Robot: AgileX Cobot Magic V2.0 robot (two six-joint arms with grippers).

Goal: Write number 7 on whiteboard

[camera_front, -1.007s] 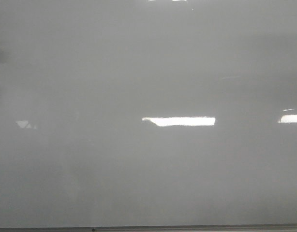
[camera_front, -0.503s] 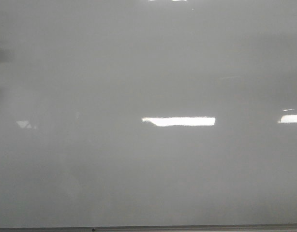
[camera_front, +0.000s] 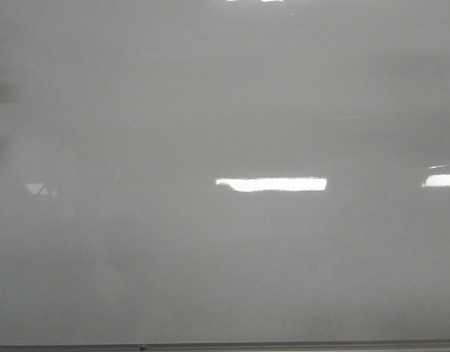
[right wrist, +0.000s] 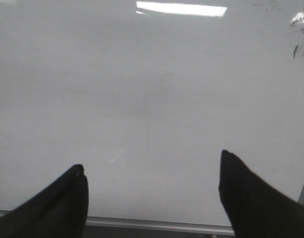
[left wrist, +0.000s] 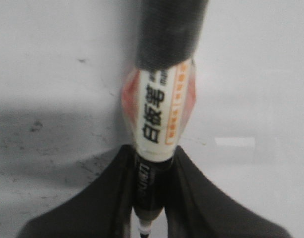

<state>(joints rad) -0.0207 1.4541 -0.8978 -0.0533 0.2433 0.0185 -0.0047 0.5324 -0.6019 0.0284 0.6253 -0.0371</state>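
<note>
The left hand (left wrist: 151, 198) is clamped on a whiteboard marker (left wrist: 159, 106), a light, stiff, probably slick barrel gripped low near its tip. The right hand (right wrist: 152, 191) hangs wide open and empty. The glossy whiteboard (camera_front: 225, 264) fills the front view; no number 7 shows, only faint smudges (right wrist: 299, 47).

Matte black, tapered pincer fingers (right wrist: 251, 198), smooth and unmarked.

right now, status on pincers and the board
Left pincer shut on marker. Right pincer open, empty. Whiteboard blank in front view, no 7 visible. Nothing in the way.
</note>
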